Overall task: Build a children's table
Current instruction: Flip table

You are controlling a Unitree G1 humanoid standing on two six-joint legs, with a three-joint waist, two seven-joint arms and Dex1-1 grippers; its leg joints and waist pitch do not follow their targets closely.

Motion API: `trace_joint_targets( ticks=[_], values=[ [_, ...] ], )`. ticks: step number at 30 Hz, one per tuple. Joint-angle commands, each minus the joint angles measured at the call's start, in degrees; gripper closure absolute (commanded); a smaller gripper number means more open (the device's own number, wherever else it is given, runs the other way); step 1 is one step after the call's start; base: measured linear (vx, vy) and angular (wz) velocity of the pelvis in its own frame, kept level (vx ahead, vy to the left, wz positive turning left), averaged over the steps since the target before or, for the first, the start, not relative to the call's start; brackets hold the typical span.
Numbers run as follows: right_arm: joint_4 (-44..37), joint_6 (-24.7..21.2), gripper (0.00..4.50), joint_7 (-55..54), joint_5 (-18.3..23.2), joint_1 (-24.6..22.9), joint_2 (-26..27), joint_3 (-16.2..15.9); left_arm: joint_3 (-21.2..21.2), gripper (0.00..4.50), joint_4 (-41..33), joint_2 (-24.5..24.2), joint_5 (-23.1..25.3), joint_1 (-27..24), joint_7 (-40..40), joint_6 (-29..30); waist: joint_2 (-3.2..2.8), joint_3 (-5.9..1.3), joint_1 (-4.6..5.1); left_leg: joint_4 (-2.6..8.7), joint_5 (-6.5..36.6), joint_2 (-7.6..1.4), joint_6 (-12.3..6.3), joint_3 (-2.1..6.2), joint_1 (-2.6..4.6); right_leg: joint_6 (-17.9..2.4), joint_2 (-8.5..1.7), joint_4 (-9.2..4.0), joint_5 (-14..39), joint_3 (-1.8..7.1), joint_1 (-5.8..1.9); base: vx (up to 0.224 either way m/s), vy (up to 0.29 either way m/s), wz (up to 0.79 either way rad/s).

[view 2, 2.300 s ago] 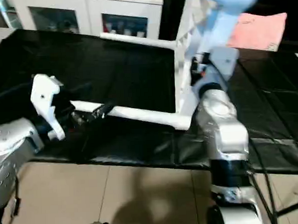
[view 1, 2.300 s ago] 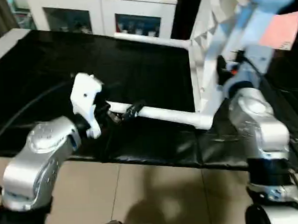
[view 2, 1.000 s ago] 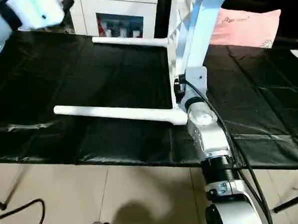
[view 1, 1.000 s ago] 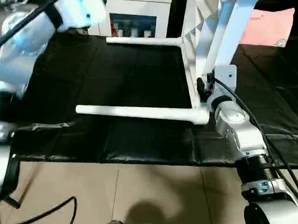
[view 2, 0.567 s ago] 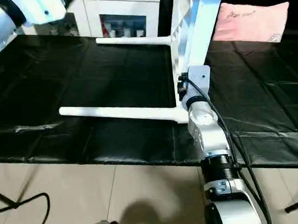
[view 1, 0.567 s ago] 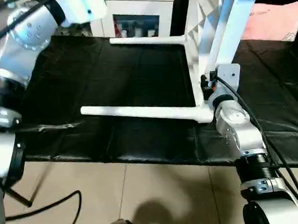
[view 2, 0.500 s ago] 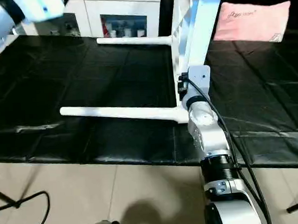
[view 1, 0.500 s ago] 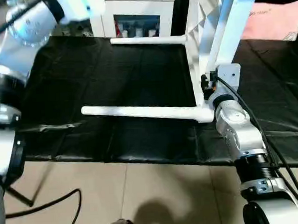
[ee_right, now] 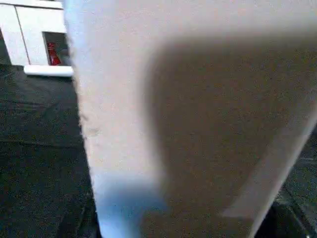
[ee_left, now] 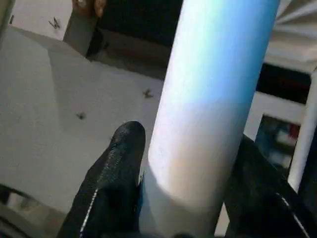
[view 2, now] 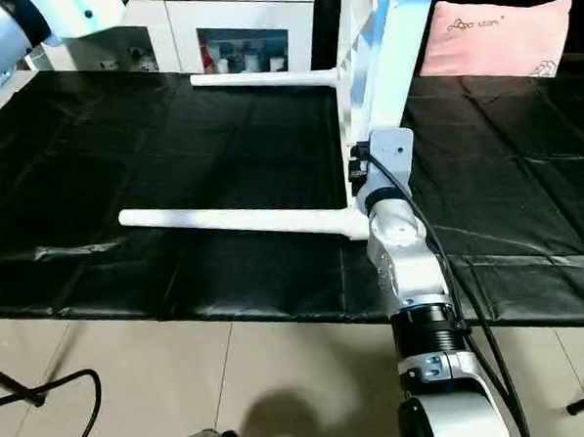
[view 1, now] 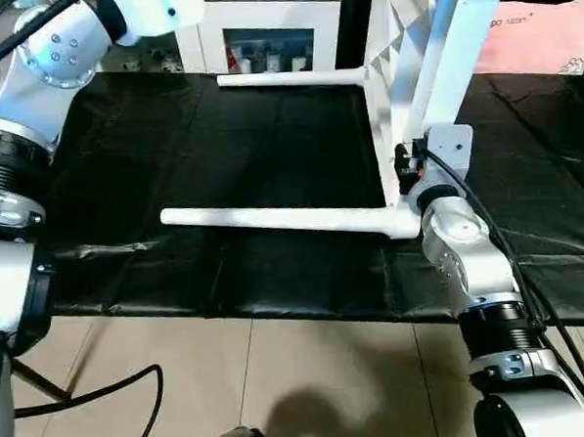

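The children's table stands on its side on a black-covered bench. Its white tabletop (view 1: 446, 64) is upright, with the ribbed underside facing left. Two white legs stick out to the left: a near one (view 1: 282, 219) low over the sheet and a far one (view 1: 290, 79). My right gripper (view 1: 404, 166) grips the tabletop's lower near edge. My left arm (view 1: 58, 54) is raised at the upper left. In the left wrist view my left gripper (ee_left: 188, 141) has its black fingers (ee_left: 121, 158) pressed on both sides of another white leg (ee_left: 218, 74).
A white cabinet with glass doors (view 1: 263, 44) stands behind the bench. A pink pillow (view 1: 542, 44) lies at the far right. The bench's front edge (view 1: 228, 305) drops to a tiled floor, where a black cable (view 1: 105, 395) lies.
About two seconds ago my left gripper was at the free end of the near leg. It has since let go and risen to the upper left. The right gripper has stayed at the tabletop.
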State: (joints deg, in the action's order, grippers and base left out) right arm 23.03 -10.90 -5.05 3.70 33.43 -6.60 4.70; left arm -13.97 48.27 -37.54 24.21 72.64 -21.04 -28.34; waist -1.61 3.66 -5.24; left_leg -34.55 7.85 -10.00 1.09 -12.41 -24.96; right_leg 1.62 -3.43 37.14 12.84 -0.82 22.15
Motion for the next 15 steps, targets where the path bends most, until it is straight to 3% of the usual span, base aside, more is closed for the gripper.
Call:
trace_joint_targets(
  ticks=[1, 3, 4, 8, 10, 15],
  values=[
    [-0.4, 0.9, 2.61, 0.6, -0.8, 0.8, -1.0, 0.4, 0.8, 2.46, -2.0, 0.9, -2.4, -1.3, -1.5, -0.8, -0.87, -5.0, -0.04, 3.72, 16.2, -3.12, 4.95, 2.59, 3.72, -12.4, -4.5, -3.88, 0.6, 1.55, -0.8, 0.0, 0.0, 0.0],
    [-0.4, 1.0, 2.61, 0.9, -1.1, 1.2, -1.5, 0.2, 0.9, 2.47, -2.7, 0.9, -2.8, -1.9, -1.8, -0.9, -1.04, -5.15, -0.14, 3.57, 15.2, -3.18, 4.64, 2.52, 3.8, -12.2, -4.52, -3.74, 0.0, 1.53, -0.77, 0.0, 0.0, 0.0],
    [-0.4, 1.1, 2.61, 1.1, -1.4, 1.5, -1.9, 0.1, 1.1, 2.53, -3.3, 1.0, -3.2, -2.5, -2.0, -0.6, -0.62, -5.12, -0.07, 3.57, 14.3, -3.17, 4.13, 2.52, 3.59, -12.3, -4.51, -3.6, -0.6, 1.52, -0.93, 0.0, 0.0, 0.0],
    [-0.5, 2.0, 2.61, 3.3, -2.8, 4.6, -5.8, -0.3, 4.5, 2.64, -4.8, 0.6, -6.7, -5.6, -2.5, 3.3, -0.34, -5.09, 0.05, 3.4, 12.8, -3.11, 3.25, 2.34, 3.5, -12.4, -4.46, -3.64, -0.3, 1.48, -1.01, 0.0, 0.0, 0.0],
    [-0.7, 2.6, 2.61, 4.7, -3.2, 6.2, -7.7, -0.4, 6.5, 2.65, -5.1, 0.2, -8.5, -6.5, -2.3, 5.0, 0.14, -5.2, 0.05, 2.99, 10.3, -2.9, 1.6, 2.06, 3.24, -12.7, -4.44, -3.56, -1.4, 1.55, -1.22, 0.0, 0.0, 0.0],
    [-0.4, 4.4, 2.61, 7.8, -4.3, 12.5, -13.9, 0.2, 13.5, 2.65, -6.6, 1.0, -15.6, -8.5, -1.3, 10.8, 0.1, -5.7, -0.23, 2.13, 4.5, -2.48, -2.2, 1.76, 2.55, -13.2, -4.09, -2.65, -7.5, 1.35, -1.41, 0.0, 0.0, 0.0]
  ],
)
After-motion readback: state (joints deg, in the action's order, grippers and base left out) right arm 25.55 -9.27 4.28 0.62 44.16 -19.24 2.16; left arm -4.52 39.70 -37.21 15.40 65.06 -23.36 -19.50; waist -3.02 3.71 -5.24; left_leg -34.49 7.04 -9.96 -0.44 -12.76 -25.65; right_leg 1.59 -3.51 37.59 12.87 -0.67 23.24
